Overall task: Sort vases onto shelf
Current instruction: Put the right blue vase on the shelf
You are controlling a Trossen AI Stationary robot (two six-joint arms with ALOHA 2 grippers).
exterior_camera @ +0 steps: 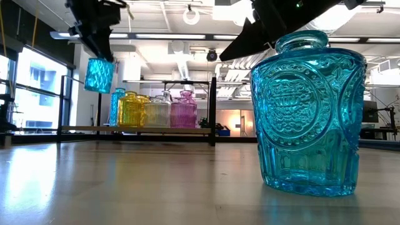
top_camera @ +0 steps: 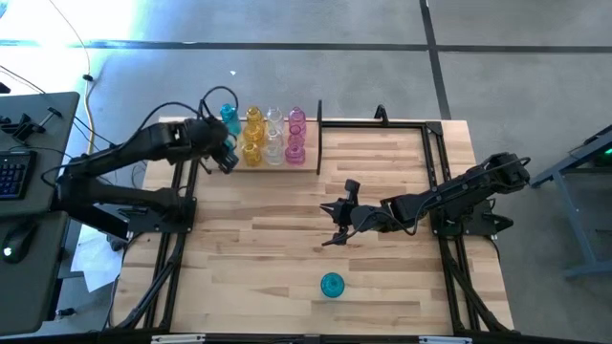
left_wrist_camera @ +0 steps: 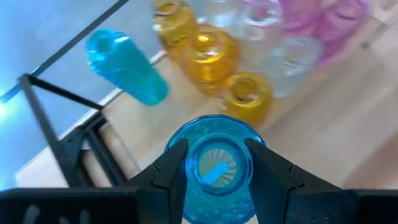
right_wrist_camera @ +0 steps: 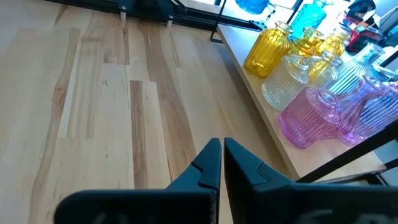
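Above shelf point(exterior_camera: 134, 130), left gripper point(left_wrist_camera: 217, 169) pinches ribbed teal vase point(left_wrist_camera: 214, 163).

floor point(top_camera: 497, 67): grey concrete | ceiling point(exterior_camera: 169, 19): white, exposed ducts | window point(exterior_camera: 37, 94): bright daylight

The low wooden shelf with its thin black frame point(top_camera: 316, 167) stands at the table's far edge, left of centre. On its board the small glass vases stand in short rows side by side: a teal one point(top_camera: 229, 117) at the left end, then amber-yellow ones point(top_camera: 253, 134), clear ones point(top_camera: 273, 136) and pink ones point(top_camera: 295, 134) at the right end.

The left gripper point(top_camera: 226, 158) hangs above the shelf's left end, clasping another teal vase point(exterior_camera: 99, 75) clear of the board.

The right gripper point(top_camera: 337, 225) sits over the light wooden table point(top_camera: 268, 268) near its middle, in front of the shelf.

A lone teal glass vase point(top_camera: 332, 285) stands upright near the table's front edge, well apart from the shelf.
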